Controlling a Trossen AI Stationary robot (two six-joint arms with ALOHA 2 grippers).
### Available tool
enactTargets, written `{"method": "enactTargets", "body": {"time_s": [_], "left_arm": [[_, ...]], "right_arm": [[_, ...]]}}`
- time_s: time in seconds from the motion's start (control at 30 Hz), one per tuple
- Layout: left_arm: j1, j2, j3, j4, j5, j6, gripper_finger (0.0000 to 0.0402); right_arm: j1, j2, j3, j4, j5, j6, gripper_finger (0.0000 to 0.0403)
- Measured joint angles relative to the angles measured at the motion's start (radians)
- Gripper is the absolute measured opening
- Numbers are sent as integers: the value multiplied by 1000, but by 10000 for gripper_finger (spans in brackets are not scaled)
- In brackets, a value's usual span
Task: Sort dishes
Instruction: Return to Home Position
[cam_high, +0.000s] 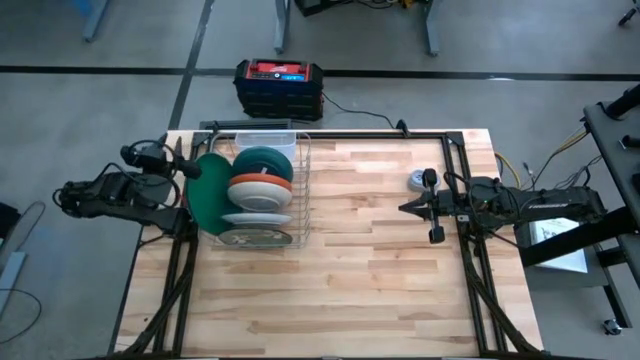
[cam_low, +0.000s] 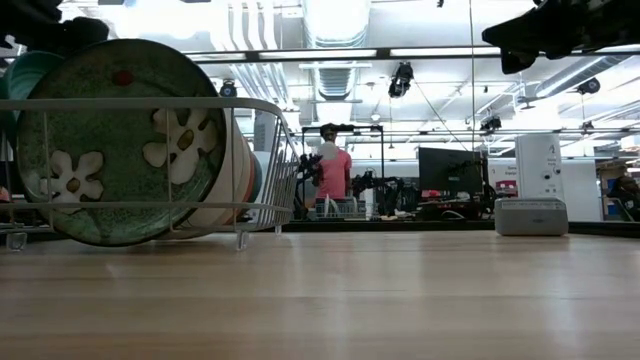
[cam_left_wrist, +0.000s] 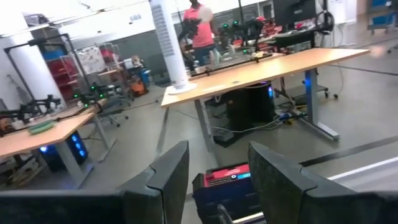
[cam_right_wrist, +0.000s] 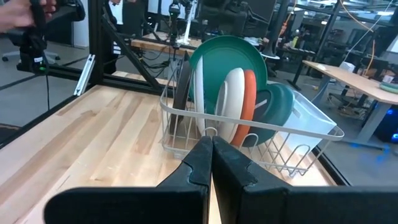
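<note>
L gripper (cam_left_wrist: 217, 158) has its fingers well apart w/ nothing between them. It sits by the table's (cam_high: 380, 290) left edge, just left of the rack (cam_high: 302, 190), aimed past the far edge toward a red box (cam_high: 278, 72) on the floor. R gripper (cam_right_wrist: 211, 146) is closed, fingertips touching, empty, over the table's right side. It points left at the rack, well apart from it. Both look pulled back bc sorting seems done: dishes stand on edge in the rack, far-left on the table, propped by the wires & each other. Big green plate (cam_high: 205, 200) is at the rack's left side. Then far to near: teal bowl (cam_high: 262, 163), orange dish (cam_high: 262, 185), white dish (cam_high: 255, 215), speckled plate (cam_high: 255, 238). Leaning dishes could shift if the rack gets bumped, so parking arms clear makes sense
</note>
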Motion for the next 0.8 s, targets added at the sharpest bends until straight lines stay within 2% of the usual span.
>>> {"method": "enactTargets", "body": {"time_s": [0.6, 0.8], "left_arm": [[18, -15, -6, -45, 0, 34, 154], [18, -14, -22, -44, -3, -20, 154]], "right_arm": [[-1, 0, 0, -1, 0, -17, 2], [-1, 0, 0, 2, 0, -29, 2]]}}
